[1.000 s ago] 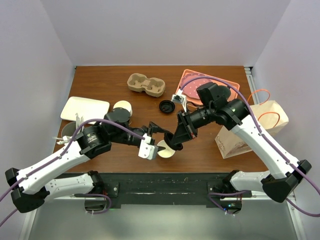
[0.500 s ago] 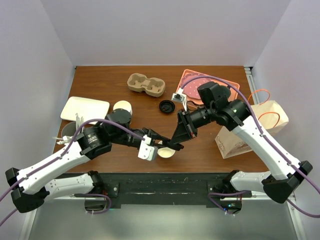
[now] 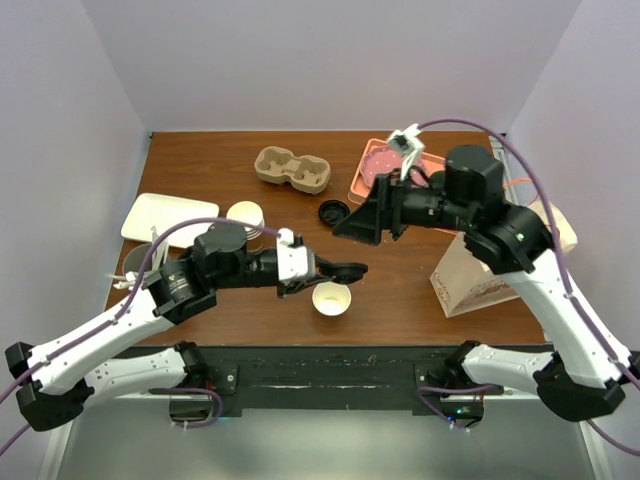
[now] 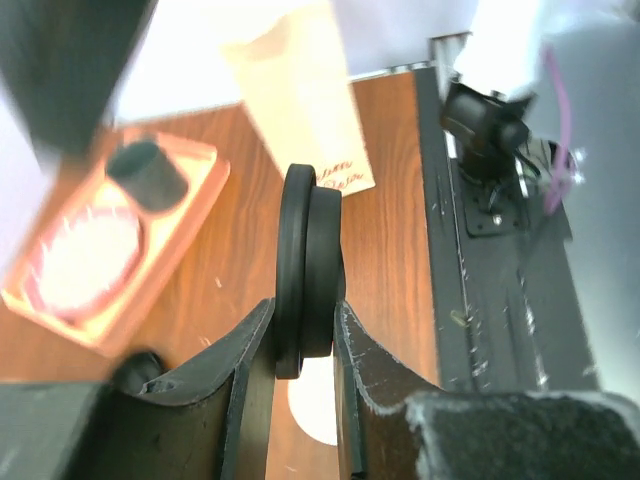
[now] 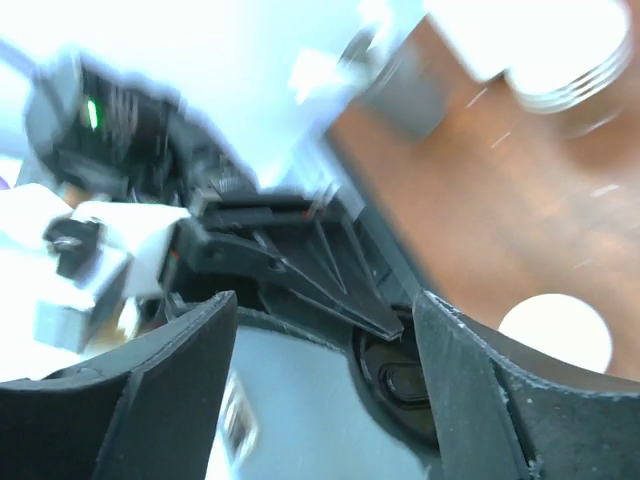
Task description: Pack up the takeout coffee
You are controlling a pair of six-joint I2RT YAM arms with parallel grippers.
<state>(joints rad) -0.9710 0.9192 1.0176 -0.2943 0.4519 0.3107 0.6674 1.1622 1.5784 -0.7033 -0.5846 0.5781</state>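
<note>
Takeout coffee cup (image 3: 331, 298) stands lidless at lower centre of the top view, on the wooden table (image 3: 210, 160). Just above it you see the left gripper (image 3: 345, 270) pinching a black lid (image 4: 305, 265) edge-on. At centre frame, the right gripper (image 3: 350, 224) hangs with jaws spread, holding nothing.

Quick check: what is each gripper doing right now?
Left gripper: shut on the black lid, held edge-on.
Right gripper: open, empty.

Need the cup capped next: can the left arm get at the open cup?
Likely yes: the left gripper, holding the black lid, hangs right beside the open cup, nothing between; the right gripper stands clear.
</note>
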